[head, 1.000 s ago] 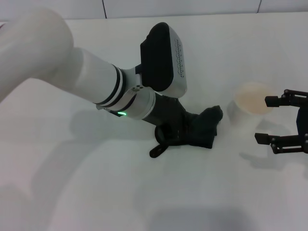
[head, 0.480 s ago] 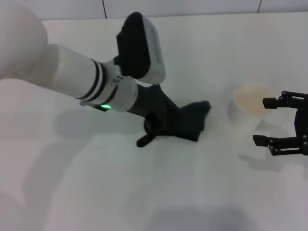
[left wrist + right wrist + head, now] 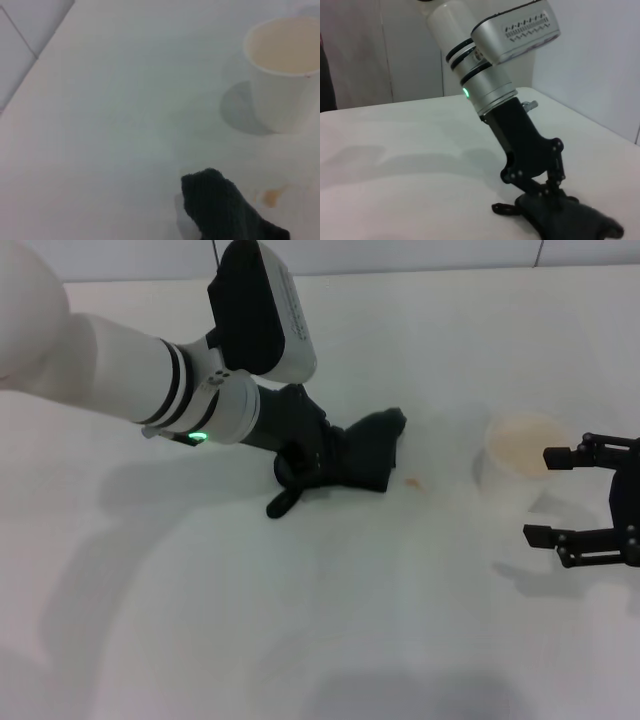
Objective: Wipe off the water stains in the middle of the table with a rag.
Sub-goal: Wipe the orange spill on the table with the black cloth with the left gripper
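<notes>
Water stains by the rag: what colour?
Orange-brown, translucent; the water stains show best in the left wrist view.

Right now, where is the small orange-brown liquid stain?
In the head view, the small orange-brown liquid stain lies on the white table, between the dark green-black cloth rag and the pale paper cup.

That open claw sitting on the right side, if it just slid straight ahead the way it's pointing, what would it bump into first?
The right gripper points toward the robot's left with its fingers open. The paper cup stands at its upper fingertip, so it would likely meet that first, though depth is hard to judge here.
</notes>
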